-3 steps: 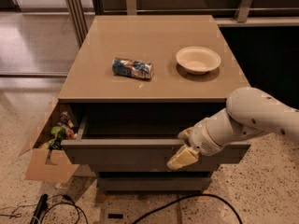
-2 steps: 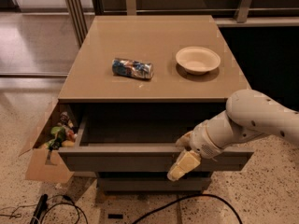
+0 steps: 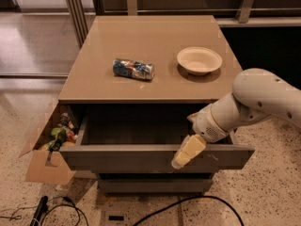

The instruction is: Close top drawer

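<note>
The top drawer (image 3: 141,157) of the grey-brown cabinet stands pulled out, its plain box interior empty and its flat front panel facing me. My gripper (image 3: 185,154) is on the end of the white arm that comes in from the right. It hangs over the drawer's front edge, right of the middle, with its cream fingers (image 3: 188,149) spread, pointing down and left against the front panel. It holds nothing.
On the cabinet top (image 3: 155,36) lie a can (image 3: 133,69) and a pale bowl (image 3: 199,60). A cardboard box of clutter (image 3: 47,149) stands at the cabinet's left side. Black cables (image 3: 188,204) run on the speckled floor in front. A lower drawer front (image 3: 155,185) is beneath.
The drawer front came out slightly toward me. My gripper dipped lower on the front panel, then rose a little; it stays at the front edge.
</note>
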You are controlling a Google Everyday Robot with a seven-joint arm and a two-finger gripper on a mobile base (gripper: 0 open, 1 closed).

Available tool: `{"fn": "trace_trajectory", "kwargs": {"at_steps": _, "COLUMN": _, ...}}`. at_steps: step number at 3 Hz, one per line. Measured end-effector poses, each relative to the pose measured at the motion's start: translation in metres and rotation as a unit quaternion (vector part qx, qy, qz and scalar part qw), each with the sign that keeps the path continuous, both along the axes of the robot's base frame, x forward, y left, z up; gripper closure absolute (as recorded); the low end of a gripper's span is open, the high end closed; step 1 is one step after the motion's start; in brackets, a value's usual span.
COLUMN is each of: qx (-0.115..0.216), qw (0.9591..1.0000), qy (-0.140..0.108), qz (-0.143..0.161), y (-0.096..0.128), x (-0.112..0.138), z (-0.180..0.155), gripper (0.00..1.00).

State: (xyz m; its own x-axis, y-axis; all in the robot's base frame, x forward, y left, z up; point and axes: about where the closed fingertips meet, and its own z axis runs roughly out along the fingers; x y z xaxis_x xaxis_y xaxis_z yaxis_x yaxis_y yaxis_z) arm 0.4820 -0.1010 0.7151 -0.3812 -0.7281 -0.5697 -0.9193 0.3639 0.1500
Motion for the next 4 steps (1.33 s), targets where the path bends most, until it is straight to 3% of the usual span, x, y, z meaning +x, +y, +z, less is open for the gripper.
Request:
{"fn": "trace_trajectory", "kwargs": {"at_steps": 1, "qx": -0.008, "qw": 0.9998, "qy": -0.015, "qz": -0.01, "y": -0.017, "x": 0.006, "z": 0.034, "gripper": 0.0}}
{"fn": "trace_trajectory", "kwargs": {"at_steps": 2, "qx": 0.01, "qw": 0.9993, "qy": -0.035, "qz": -0.004, "y": -0.019, "x": -0.027, "z": 0.061, "gripper": 0.0}}
{"fn": "trace_trajectory", "kwargs": {"at_steps": 4, "qx": 0.071, "qw": 0.9974, "qy": 0.011, "qz": 0.008, "y": -0.015, "x": -0.167, "z": 0.009, "gripper": 0.05}}
